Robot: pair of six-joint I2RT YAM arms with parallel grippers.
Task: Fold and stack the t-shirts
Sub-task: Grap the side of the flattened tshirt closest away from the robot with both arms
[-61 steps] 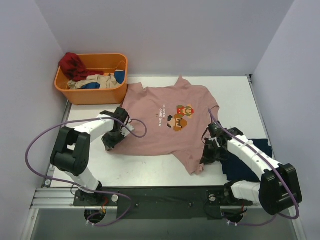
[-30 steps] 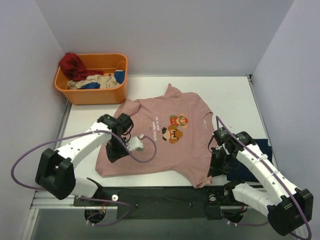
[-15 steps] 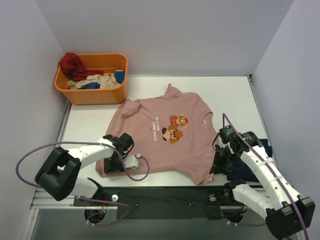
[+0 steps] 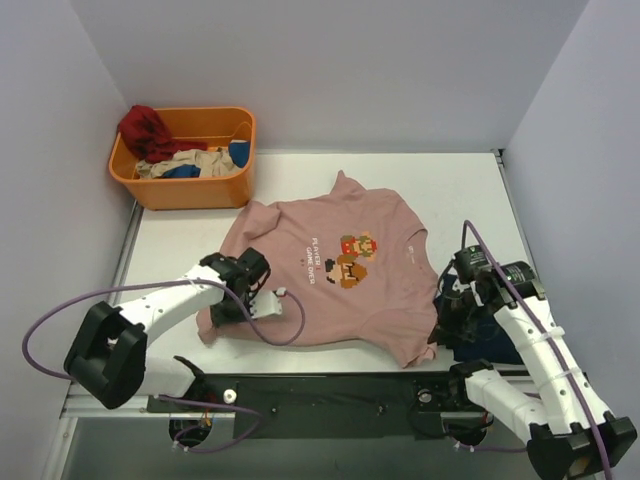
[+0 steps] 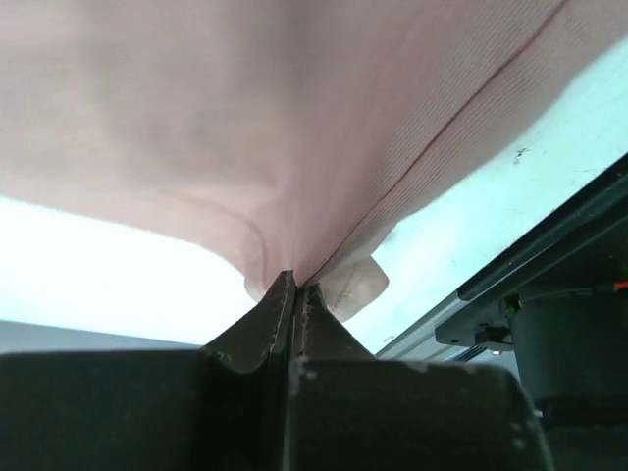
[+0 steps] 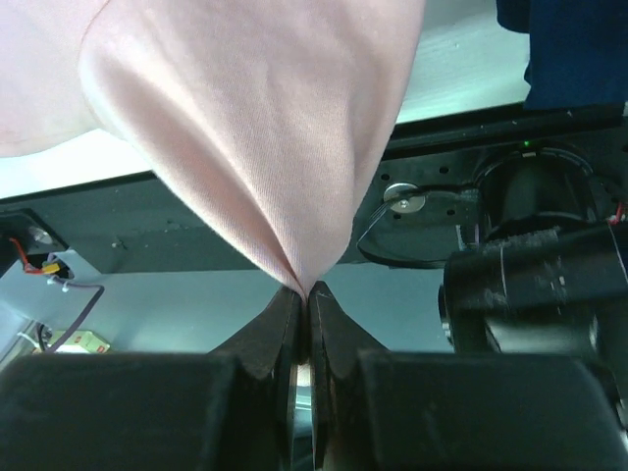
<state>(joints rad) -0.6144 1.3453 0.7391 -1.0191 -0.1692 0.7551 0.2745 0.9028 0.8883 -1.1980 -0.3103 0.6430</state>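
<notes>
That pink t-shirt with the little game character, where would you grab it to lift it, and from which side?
Probably by its two near corners, coming in low from the near edge of the table. The pink t-shirt lies spread flat, so only its thin edges offer anything to pinch. The left fingers and right fingers are each shut on one such corner.

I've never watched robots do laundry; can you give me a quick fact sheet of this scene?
Pink shirt: spread on table, print up
Navy shirt: table's near right corner
Left gripper: shut on pink shirt's near-left hem
Right gripper: shut on pink shirt's near-right corner
Bin: orange, far left, holds clothes
</notes>
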